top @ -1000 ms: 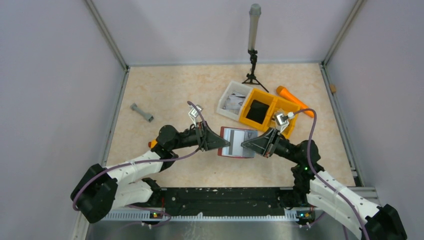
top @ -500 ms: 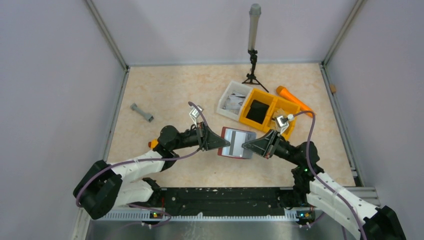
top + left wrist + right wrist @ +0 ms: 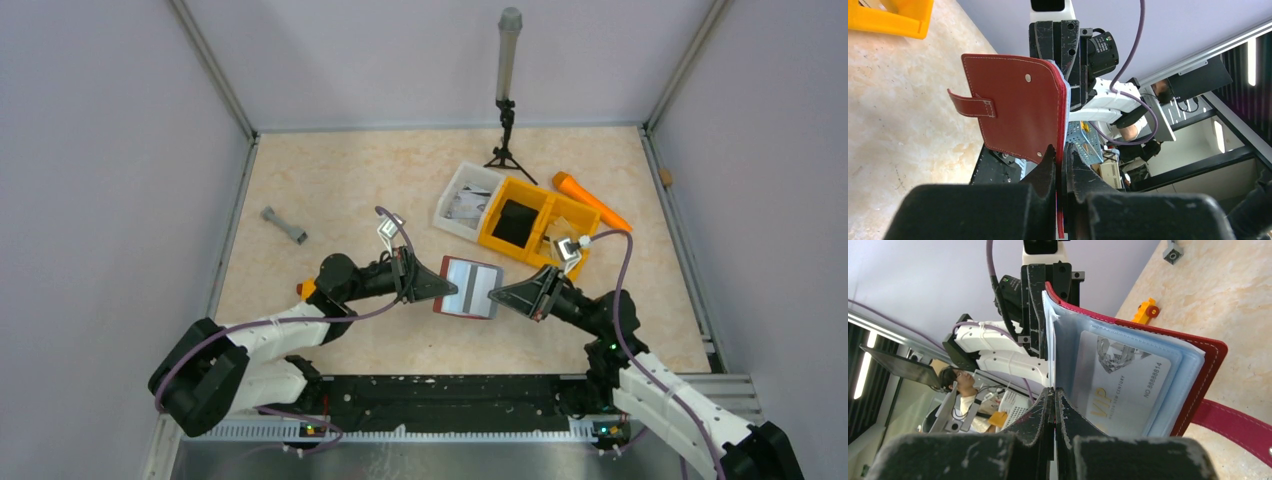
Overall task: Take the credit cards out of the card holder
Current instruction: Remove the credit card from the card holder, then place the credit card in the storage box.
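Since a second ago the right arm has come down a little, and the open card holder (image 3: pixel 467 288) is held above the table (image 3: pixel 330 180) with its long axis running gripper to gripper. The left gripper (image 3: pixel 441 286) clamps its red cover, and the right gripper (image 3: pixel 492 297) is pinched tight on a clear sleeve's edge. One sleeved credit card (image 3: pixel 1120 385) reads "VIP" and "NO 88888814".
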`<state>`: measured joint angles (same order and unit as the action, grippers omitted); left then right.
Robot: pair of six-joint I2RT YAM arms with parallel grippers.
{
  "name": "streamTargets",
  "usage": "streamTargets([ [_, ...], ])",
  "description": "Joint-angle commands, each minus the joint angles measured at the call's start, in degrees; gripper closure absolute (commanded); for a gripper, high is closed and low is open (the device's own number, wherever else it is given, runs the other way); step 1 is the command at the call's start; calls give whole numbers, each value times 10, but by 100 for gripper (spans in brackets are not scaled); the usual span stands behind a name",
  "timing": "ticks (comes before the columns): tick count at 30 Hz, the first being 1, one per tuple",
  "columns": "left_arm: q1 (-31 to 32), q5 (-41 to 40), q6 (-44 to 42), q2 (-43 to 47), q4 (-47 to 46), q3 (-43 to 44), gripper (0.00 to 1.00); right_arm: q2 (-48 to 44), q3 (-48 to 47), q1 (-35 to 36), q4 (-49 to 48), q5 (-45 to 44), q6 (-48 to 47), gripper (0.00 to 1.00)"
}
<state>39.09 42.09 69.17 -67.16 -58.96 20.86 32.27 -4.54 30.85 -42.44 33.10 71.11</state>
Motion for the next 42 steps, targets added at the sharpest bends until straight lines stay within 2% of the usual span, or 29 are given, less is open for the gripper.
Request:
streamTargets([
  [1, -4, -7, 5, 1, -50, -3, 100, -12, 6, -10, -19, 8, 2, 100],
  [6, -5, 1, 15, -4, -57, 2, 100, -13, 5, -12, -17, 9, -2, 100],
  [9, -5, 8, 24, -13, -67, 6, 100, 1, -4, -12, -34, 19, -4, 87],
  [14, -4, 13, 37, -27, -88, 10, 100, 36, -7, -12, -73, 29, 7, 76],
  [15, -4, 14, 39, -29, -94, 11, 100, 43, -6, -12, -82, 30, 10, 78],
  [19, -5, 11, 39, -31, -105, 8, 100, 51, -8, -12, -85, 30, 11, 100],
  [21, -10, 5, 33, -22, -99, 3, 100, 43, -12, -12, -55, 25, 0, 100],
  [28, -73, 28, 18, 36, -14, -4, 100, -45, -28, -41, 115, 0, -59, 100],
  [30, -90, 30, -7, 59, 47, 3, 100, -59, -49, -54, 168, -1, -87, 100],
  [33, -104, 10, -74, 104, 204, 24, 100, -69, -99, -67, 283, -37, -144, 100],
  [35, -108, -17, -123, 133, 305, 46, 100, -70, -153, -68, 379, -86, -216, 100],
  [38, -110, -59, -180, 170, 433, 88, 100, -42, -270, -68, 558, -208, -362, 100],
  [42, -112, -95, -223, 198, 529, 131, 100, 49, -385, -67, 684, -322, -509, 100],
])
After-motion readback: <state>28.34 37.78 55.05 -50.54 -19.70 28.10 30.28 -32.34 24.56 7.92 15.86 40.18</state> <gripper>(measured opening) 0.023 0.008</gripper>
